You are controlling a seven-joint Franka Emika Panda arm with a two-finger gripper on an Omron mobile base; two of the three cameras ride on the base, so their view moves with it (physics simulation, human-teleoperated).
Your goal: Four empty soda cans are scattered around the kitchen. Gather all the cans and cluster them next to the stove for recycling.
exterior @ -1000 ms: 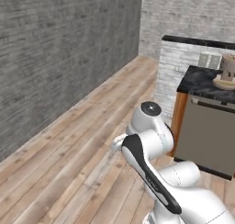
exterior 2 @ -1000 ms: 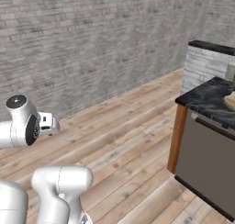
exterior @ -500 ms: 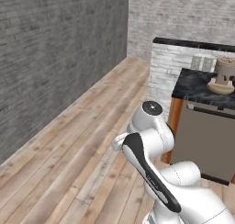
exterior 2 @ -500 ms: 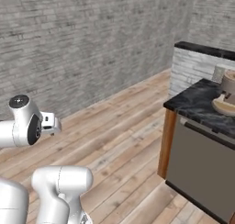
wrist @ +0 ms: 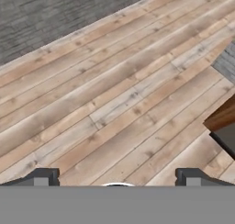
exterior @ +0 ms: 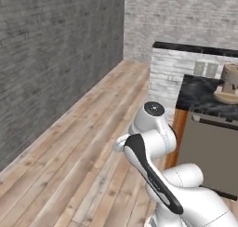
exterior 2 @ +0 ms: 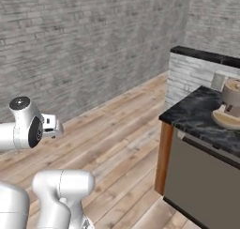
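Hovering: my gripper (wrist: pixel 117 182) hangs over bare planks, fingers spread wide, nothing between them.
Floor: wood plank floor (exterior: pixel 88 142) runs open ahead and to my left.
Edge: brown cabinet corner (exterior 2: pixel 163 157) stands close on my right, black counter (exterior 2: pixel 197 115) on top.
Counter: tan stacked object (exterior 2: pixel 229 108) sits there.
Walls: grey brick wall (exterior 2: pixel 84 45) beyond.
Cans: I cannot see any.
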